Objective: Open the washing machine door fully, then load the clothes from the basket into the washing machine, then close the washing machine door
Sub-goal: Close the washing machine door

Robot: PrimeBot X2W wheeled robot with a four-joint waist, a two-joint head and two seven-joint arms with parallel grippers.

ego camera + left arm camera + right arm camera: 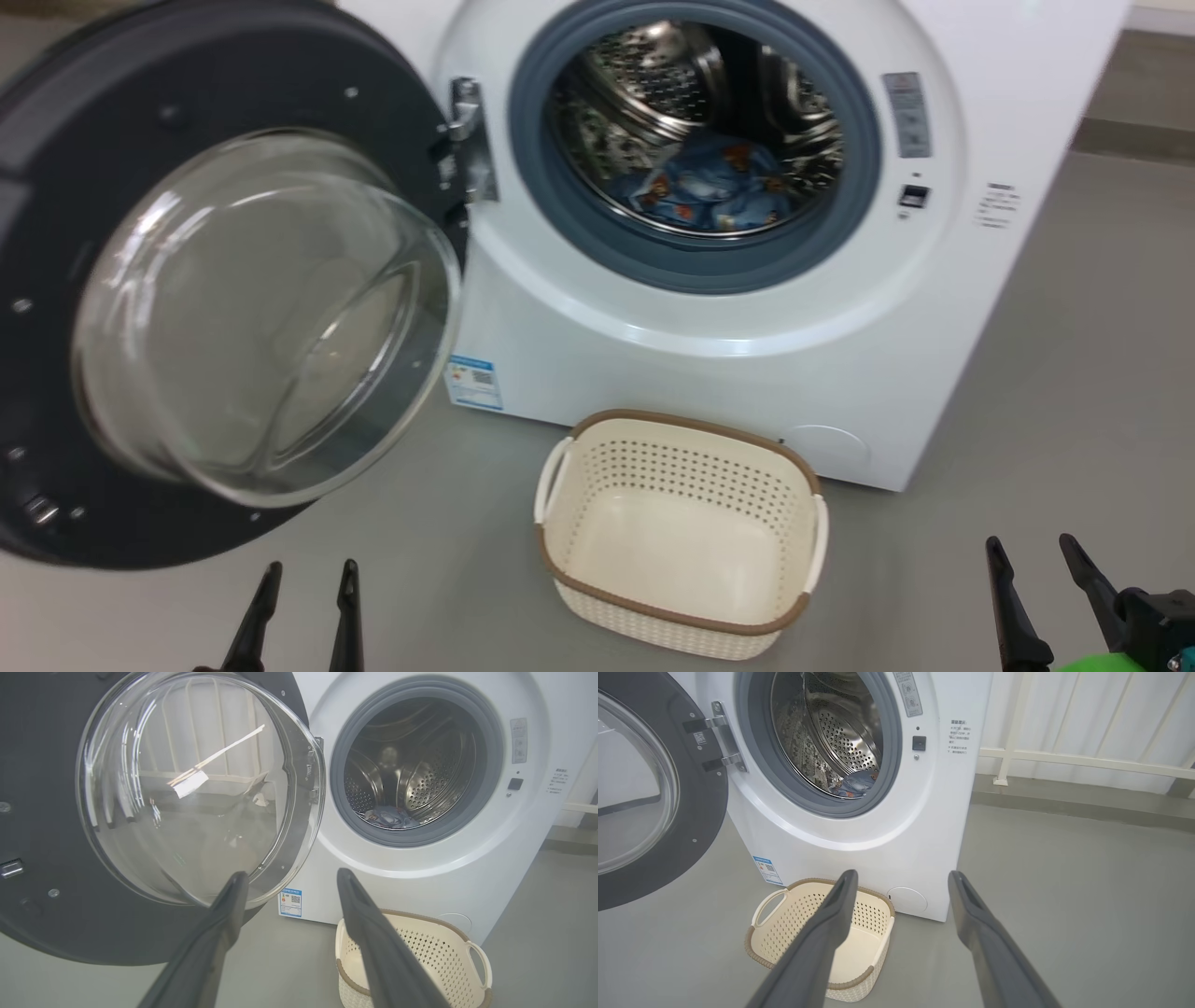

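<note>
Washing machine door [187,280]: closing it is judged the step left.

- Left gripper [312,565]: fingers spread, holding nothing, low and just in front of the door's lower edge.
- Right gripper [1029,541]: fingers also spread, empty, over bare floor [1074,392], well right of the basket [695,425].
- Basket: empty, on the floor close against the front of the washing machine [709,373].
- Door: swung wide to the robot's left on its hinge [464,107], glass porthole bulging toward the head camera.
- Clothes [709,191]: in the drum, low and toward the front, just behind the grey-blue seal [560,224].

Risks, as judged:
1. A fold of fabric near the seal lip could get pinched when the door shuts, so the latch may not catch.
2. Open fingertips pushing on the curved, glossy glass could slide off; the dark outer ring looks like safer contact.
3. Pushing close to the hinge gives poor leverage; the door may stall short.
4. Cannot tell whether the door's lower edge clears the basket rim on its swing; a knock would shift the basket.
</note>
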